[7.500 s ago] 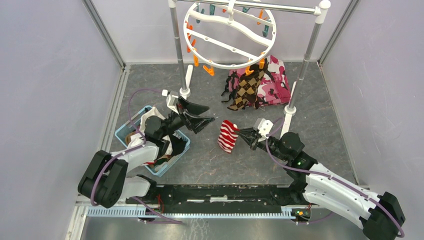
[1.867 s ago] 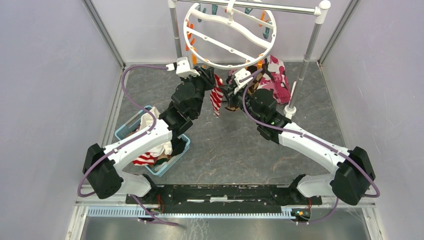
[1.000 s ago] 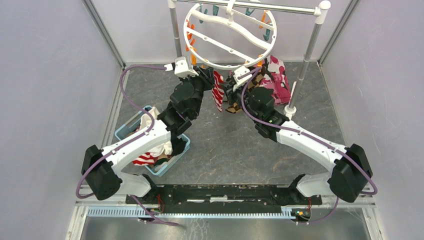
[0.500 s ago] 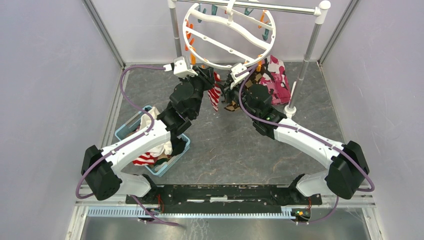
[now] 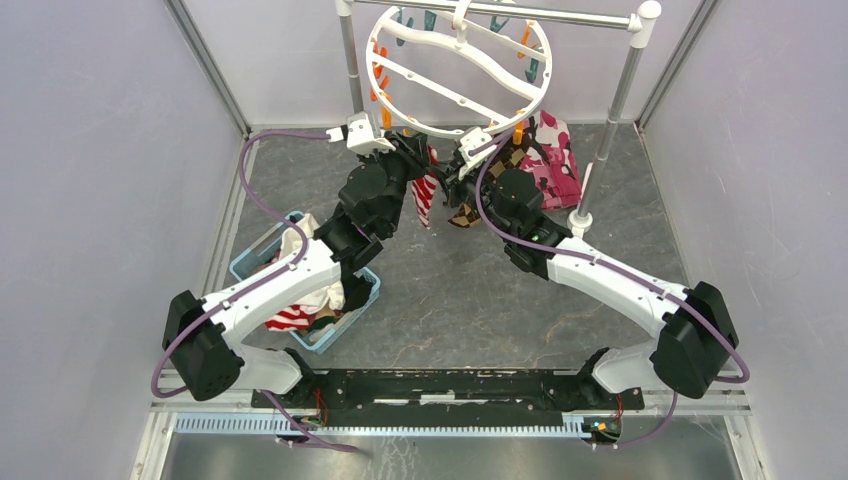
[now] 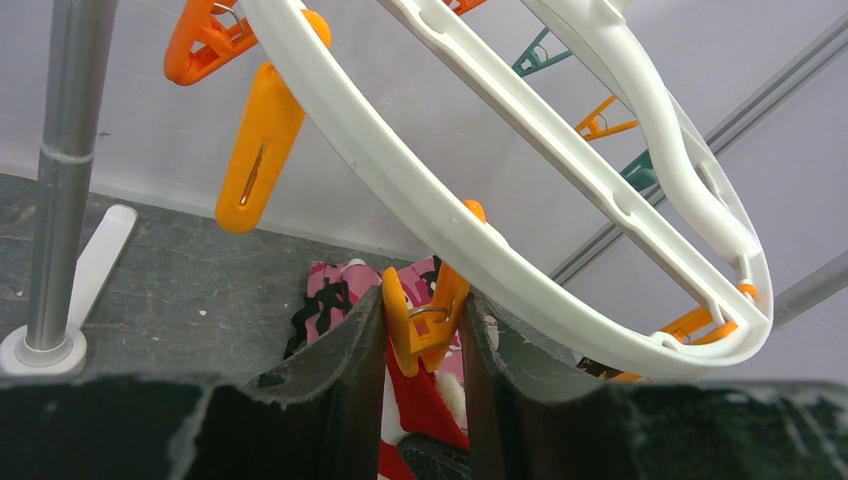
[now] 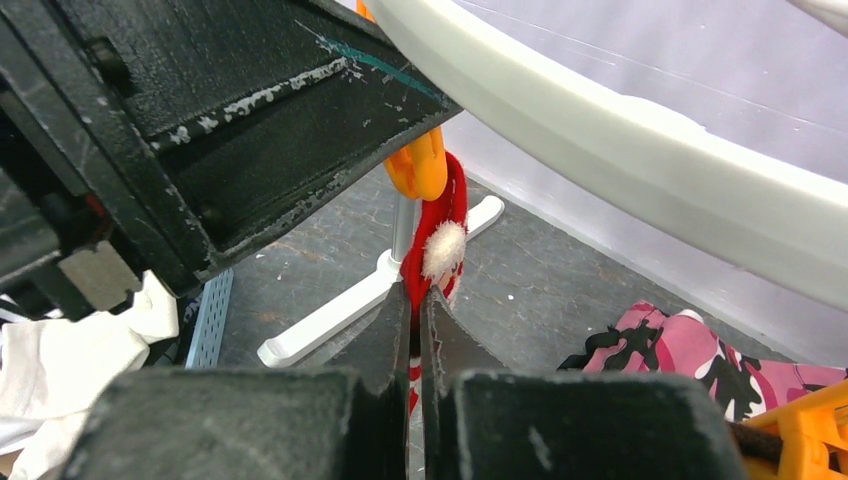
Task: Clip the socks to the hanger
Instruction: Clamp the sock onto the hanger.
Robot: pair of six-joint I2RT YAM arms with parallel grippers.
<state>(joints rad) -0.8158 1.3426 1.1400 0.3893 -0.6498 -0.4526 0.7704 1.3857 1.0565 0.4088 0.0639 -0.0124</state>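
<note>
The hanger (image 5: 460,70), a white ring with orange and teal clothespins, hangs from the rail. My left gripper (image 5: 418,158) is shut on an orange clothespin (image 6: 430,312) on the near rim of the hanger (image 6: 420,205), one finger (image 6: 350,345) on each handle. My right gripper (image 5: 452,172) is shut on the red-and-white striped sock (image 5: 424,197). It holds the sock's red top (image 7: 455,200) up against the tip of that clothespin (image 7: 420,170). A brown argyle sock (image 5: 464,212) hangs behind my right wrist.
A blue basket (image 5: 262,250) with more socks and white cloth stands at the left. The pink camouflage cloth (image 5: 552,160) lies at the back right. The rail's poles (image 5: 352,90) (image 5: 615,110) flank the hanger, with a white foot (image 7: 330,315) on the floor.
Both arms have risen from the table to the hanger's near rim. Over the last second my right gripper has edged up and left with the sock towards the clothespin held by the left.
</note>
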